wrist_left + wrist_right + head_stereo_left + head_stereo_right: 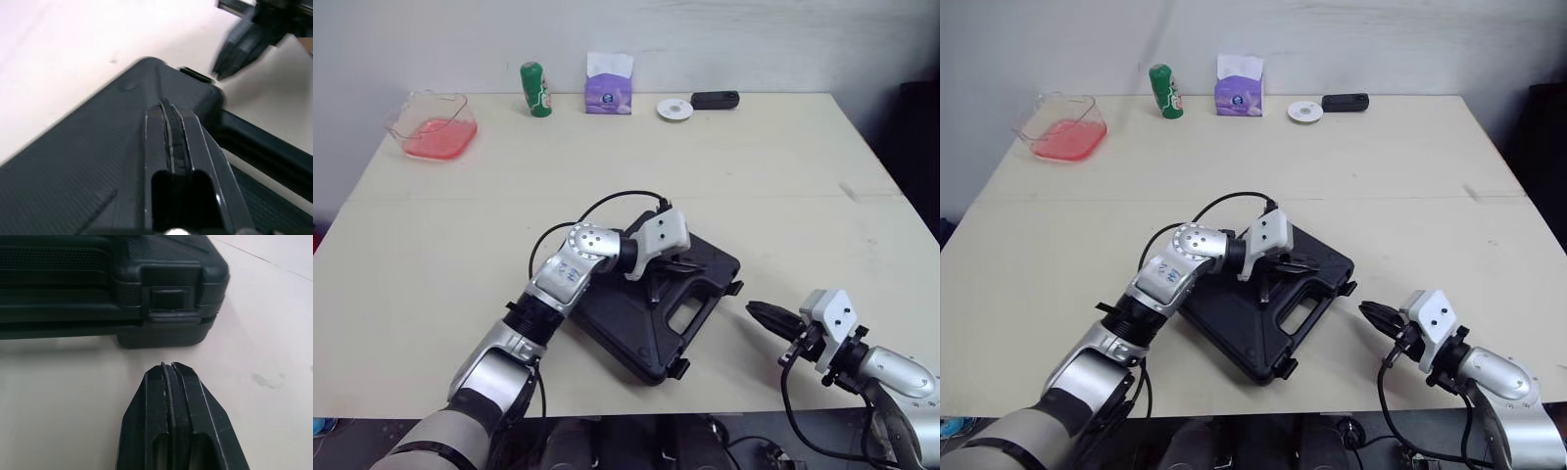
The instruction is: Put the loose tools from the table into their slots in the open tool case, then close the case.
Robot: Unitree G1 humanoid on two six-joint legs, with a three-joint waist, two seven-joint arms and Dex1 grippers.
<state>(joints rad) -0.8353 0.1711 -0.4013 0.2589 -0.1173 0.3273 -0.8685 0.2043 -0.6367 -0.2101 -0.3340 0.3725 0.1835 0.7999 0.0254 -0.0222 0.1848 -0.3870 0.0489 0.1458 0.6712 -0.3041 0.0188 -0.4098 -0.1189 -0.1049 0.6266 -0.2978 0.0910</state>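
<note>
Fingers pressed together on both grippers: left gripper [688, 264] over one closed tool case [636, 328], lower centre; right gripper [751, 309] lower right, just beside it. Right wrist view shows one latch [171, 303].

The tool case [626, 323] is showing matte black with fine ribbed texturing. The bench [754, 186] is looking pale cream. The bottle [536, 89] is showing green, the tissue pack [609, 93] purple and white, and the clear tub [435, 125] pink inside.
</note>
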